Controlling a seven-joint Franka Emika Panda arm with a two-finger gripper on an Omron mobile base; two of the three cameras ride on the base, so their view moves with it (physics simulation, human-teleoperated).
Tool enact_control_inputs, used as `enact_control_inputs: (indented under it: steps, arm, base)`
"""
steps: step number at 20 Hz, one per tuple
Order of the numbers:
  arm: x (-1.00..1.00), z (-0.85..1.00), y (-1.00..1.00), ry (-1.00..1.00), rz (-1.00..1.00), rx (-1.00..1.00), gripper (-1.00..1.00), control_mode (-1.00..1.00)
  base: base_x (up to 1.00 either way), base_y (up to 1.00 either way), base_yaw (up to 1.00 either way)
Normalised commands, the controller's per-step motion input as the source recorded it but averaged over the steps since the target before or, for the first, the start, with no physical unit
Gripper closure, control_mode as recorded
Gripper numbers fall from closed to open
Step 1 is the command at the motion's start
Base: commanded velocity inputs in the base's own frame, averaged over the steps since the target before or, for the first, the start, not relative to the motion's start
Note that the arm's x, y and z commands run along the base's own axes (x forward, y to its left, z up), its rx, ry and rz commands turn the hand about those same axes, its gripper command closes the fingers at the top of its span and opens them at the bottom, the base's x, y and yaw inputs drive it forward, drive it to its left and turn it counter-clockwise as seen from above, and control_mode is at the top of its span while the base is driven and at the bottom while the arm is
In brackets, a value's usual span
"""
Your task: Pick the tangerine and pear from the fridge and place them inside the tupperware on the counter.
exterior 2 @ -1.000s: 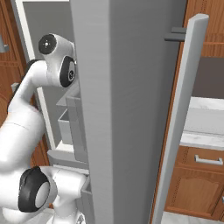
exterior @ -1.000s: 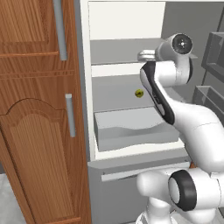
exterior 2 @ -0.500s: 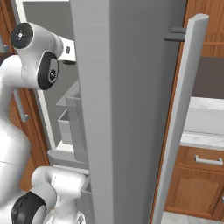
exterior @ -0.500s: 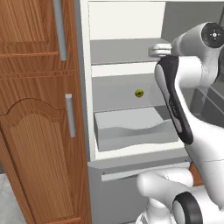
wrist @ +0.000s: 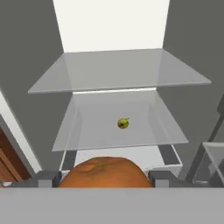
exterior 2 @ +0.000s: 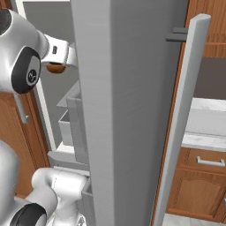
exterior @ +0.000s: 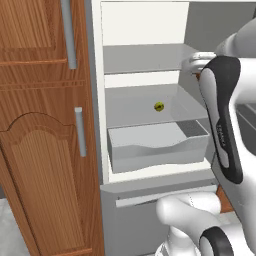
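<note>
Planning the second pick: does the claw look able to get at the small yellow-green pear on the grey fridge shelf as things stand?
Probably not yet: the claw is shut on the round orange tangerine. The way to the pear on its shelf looks free otherwise.

The arm rises from the base, its white links and dark joints bent at the elbow, and the forearm reaches forward at upper-shelf height. The pincer [wrist: 104, 177] points slanting down into the open fridge [exterior: 150, 55]. Its two dark fingertips [wrist: 47, 178] sit on either side of the tangerine [wrist: 105, 171], each pressed against the fruit. The tangerine is clamped between them, clear of any shelf.
</note>
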Motion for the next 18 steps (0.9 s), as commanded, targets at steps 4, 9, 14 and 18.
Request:
enact_control_inputs:
  steps: [4,9,14,18]
  arm:
    - [-0.46,-0.53,0.32,0.10,0.06,0.00,1.00,-1.00]
    - [0.00,0.00,0.00,0.00,0.00,0.00,1.00,1.00]
    - [0.00,0.00,0.00,0.00,0.00,0.00,1.00,1.00]
    - [0.00,0.00,0.00,0.00,0.00,0.00,1.00,1.00]
  base:
    - [0.00,0.00,0.00]
    - [-0.60,0.14,0.05]
    - [-0.86,0.02,0.04]
    - [-0.98,0.00,0.01]
